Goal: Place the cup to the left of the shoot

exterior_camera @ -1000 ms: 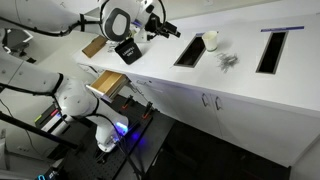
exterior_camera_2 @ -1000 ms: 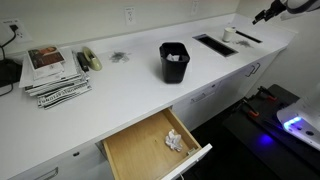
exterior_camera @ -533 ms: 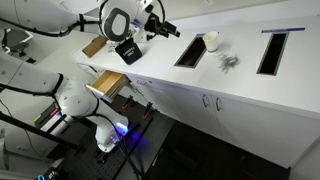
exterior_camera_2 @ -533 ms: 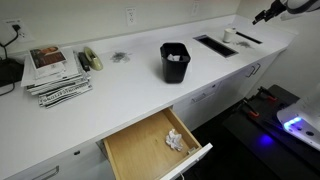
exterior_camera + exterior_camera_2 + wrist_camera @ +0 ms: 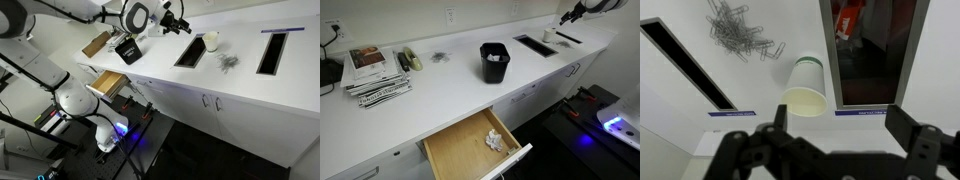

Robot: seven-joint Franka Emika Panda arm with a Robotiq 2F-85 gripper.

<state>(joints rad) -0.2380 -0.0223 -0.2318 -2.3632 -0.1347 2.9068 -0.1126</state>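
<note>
Cup: a white paper cup (image 5: 805,88) stands on the counter (image 5: 680,112) just beside the long edge of the chute slot (image 5: 885,70). Its open mouth faces up, as far as the wrist view shows. Both exterior views put it on that same edge of the slot (image 5: 210,41) (image 5: 551,34).

Gripper: your gripper (image 5: 840,128) hangs above the counter, short of the cup and near one end of the chute slot. The jaws are spread wide with nothing between them. An exterior view shows it well clear of the counter (image 5: 182,24).

Neighbours: a heap of paper clips (image 5: 740,35) lies on the cup's side of the chute slot, farther from the slot than the cup and apart from it.

Handling: expect the cup to be very light, thin-walled and easy to crush. The mouth looks empty from here, so a nudge from one finger would likely skate it or tip it toward the chute slot.

Where to hold: take the wall partway down, below the rolled rim. The taper there gives both pads paper to meet. Close only until the wall is caught, because the cup will fold under a hard squeeze.

Watch: the finger on the chute slot's side has almost no counter to land on. Come down straight over the cup rather than sweeping in from the side.

Task standing: the cup has not been picked up, and the grasp comes before the move to the slot's left.
</note>
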